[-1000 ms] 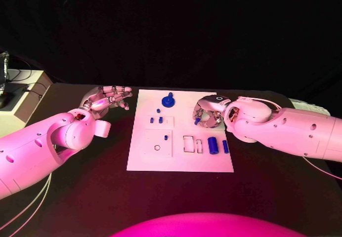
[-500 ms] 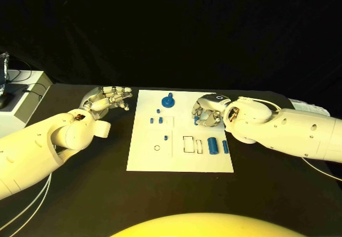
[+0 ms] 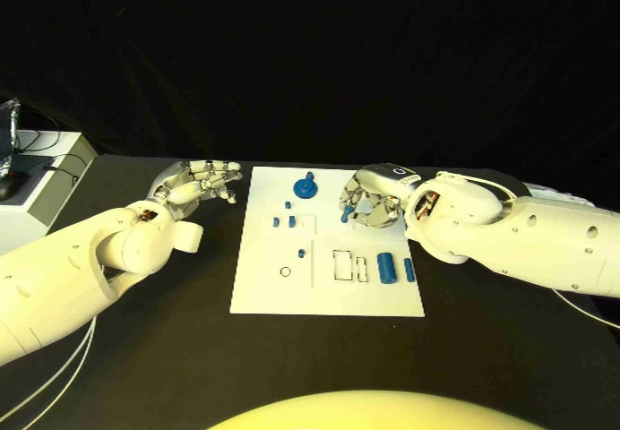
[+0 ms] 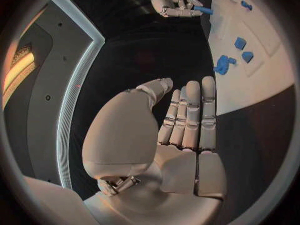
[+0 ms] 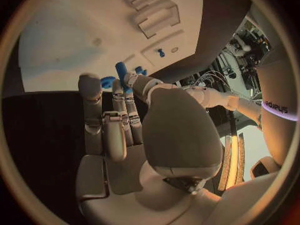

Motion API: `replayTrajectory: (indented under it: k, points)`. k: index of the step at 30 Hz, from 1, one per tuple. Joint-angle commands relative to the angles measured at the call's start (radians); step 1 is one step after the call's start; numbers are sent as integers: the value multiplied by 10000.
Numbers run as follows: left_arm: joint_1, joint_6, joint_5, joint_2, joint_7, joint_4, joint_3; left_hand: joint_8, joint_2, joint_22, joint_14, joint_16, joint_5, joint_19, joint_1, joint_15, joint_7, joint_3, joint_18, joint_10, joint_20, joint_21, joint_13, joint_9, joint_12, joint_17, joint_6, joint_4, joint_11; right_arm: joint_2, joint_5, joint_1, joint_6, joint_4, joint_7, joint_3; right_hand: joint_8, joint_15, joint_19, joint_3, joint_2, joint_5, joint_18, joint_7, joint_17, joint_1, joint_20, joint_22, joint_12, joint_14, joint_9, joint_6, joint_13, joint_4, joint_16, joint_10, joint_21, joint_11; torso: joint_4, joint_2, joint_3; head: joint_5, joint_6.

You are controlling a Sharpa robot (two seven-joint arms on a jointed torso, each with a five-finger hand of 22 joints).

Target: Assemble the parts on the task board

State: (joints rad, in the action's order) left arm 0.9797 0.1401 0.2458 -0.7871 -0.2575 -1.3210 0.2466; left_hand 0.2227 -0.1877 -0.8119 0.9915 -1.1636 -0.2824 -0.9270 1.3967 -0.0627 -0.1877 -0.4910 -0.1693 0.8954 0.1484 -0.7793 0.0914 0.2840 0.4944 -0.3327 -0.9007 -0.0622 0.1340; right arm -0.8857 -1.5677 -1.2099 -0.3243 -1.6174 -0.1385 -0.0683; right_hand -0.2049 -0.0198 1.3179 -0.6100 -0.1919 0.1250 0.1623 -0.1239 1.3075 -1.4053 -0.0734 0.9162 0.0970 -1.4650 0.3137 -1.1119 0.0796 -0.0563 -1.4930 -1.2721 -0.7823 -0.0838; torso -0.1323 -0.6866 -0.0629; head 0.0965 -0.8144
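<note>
Head view: the white task board (image 3: 328, 288) lies in the middle of the black table (image 3: 168, 349), between the two arms. The right hand (image 3: 365, 201) is over the board's far right part and pinches a small blue peg (image 3: 347, 216) between its fingertips; in the right wrist view the same peg (image 5: 121, 68) stands out beyond the thumb and fingers (image 5: 117, 99), above the board (image 5: 62, 45). The left hand (image 3: 196, 185) is just left of the board's far left corner, over bare table, holding nothing, its fingers loosely curled and apart; the left wrist view shows its palm (image 4: 172, 150) empty with the fingers extended side by side. On the board, a round blue knob part (image 3: 305, 186) sits near the far edge, left of the right hand. Nearer, small blue pegs (image 3: 287, 218) stand in a short row at the board's left middle. A large blue cylinder (image 3: 386, 266) and a slimmer blue pin (image 3: 409, 269) lie side by side at the board's right, beside a rectangular recess (image 3: 342, 263). A small ring (image 3: 286, 270) lies on the raised square at the board's left
</note>
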Motion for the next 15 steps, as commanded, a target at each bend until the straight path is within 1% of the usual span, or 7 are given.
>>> replayTrajectory:
  k: [1, 3, 7, 9, 12, 13, 15]
  points:
    - [-2, -126, -33, 41, -52, -11, 7, -23, 34, 9, -64, 41, -2, 60, 45, 33, -28, 29, -134, -52, 35, 58, -10, -10, -37, -10, 72, 7, -8, 27, 265, -16, -161, -362, -17, 6, -65, -68, 21, -83, 346, -12, -105, 7, 167, -264, 17, 10, -8, -557, 203, -64, 106, 22, -28, -412, 36, 322, -9, 0, -7, -44, 3]
    - [-5, -124, -36, 54, -56, -8, 7, -23, 34, 9, -64, 41, -2, 60, 45, 33, -28, 29, -134, -52, 35, 58, -10, -10, -37, -10, 72, 7, -8, 100, 190, -10, -179, -659, -20, -2, -67, -68, 15, -88, 346, -12, -102, 6, 182, -265, 18, -5, -11, -560, 206, -63, 106, 27, -32, -412, 56, 322, -15, -14, 3, -102, 4]
    - [-10, -114, -48, 72, -61, 5, 6, -15, 39, 9, -67, 43, -1, 59, 58, 32, -29, 26, -136, -62, 37, 60, -11, -10, -29, -12, 69, 12, -7, 333, -208, 58, -271, -954, -59, -42, -70, -68, 14, -93, 346, -11, -101, 4, 175, -266, 19, -7, -14, -559, 209, -61, 106, 32, -30, -413, 60, 321, 17, -10, 2, -173, -3]
    - [-12, -115, -52, 92, -68, 11, 6, -15, 39, 9, -67, 43, -1, 59, 58, 32, -29, 26, -136, -62, 37, 60, -11, -10, -29, -12, 69, 12, -7, 511, -469, 135, -327, -1056, -93, -69, -70, -68, 14, -93, 346, -11, -101, 4, 175, -266, 19, -7, -14, -559, 209, -61, 106, 32, -30, -413, 60, 321, 24, -4, -4, -204, 0]
    - [-14, -134, -57, 131, -76, 21, 7, -14, 38, 9, -67, 43, 0, 59, 57, 32, -30, 28, -136, -63, 37, 61, -10, -10, -27, -12, 69, 11, -6, 799, -849, 280, -420, -1118, -145, -108, -72, -69, 9, -101, 347, -10, -99, 1, 160, -268, 20, -17, -18, -556, 213, -58, 107, 40, -25, -413, 75, 319, 6, 5, -18, -266, 26]
    - [-15, -135, -58, 149, -78, 31, 7, -14, 38, 9, -67, 43, 0, 59, 57, 32, -30, 28, -136, -63, 37, 61, -10, -10, -27, -12, 69, 11, -6, 907, -984, 344, -459, -1121, -163, -121, -76, -68, 10, -112, 345, -2, -99, -2, 154, -270, 22, -15, -25, -555, 218, -53, 107, 52, -23, -414, 74, 318, -4, 15, -30, -293, 23]
    - [-16, -137, -59, 187, -80, 55, 8, -14, 38, 9, -67, 43, 0, 59, 57, 32, -30, 28, -136, -63, 37, 61, -10, -10, -27, -12, 69, 11, -6, 1129, -1230, 473, -532, -1108, -191, -140, -76, -68, 10, -112, 345, -2, -99, -2, 154, -270, 22, -15, -25, -555, 218, -53, 107, 52, -23, -414, 74, 318, -11, 31, -34, -346, 12]
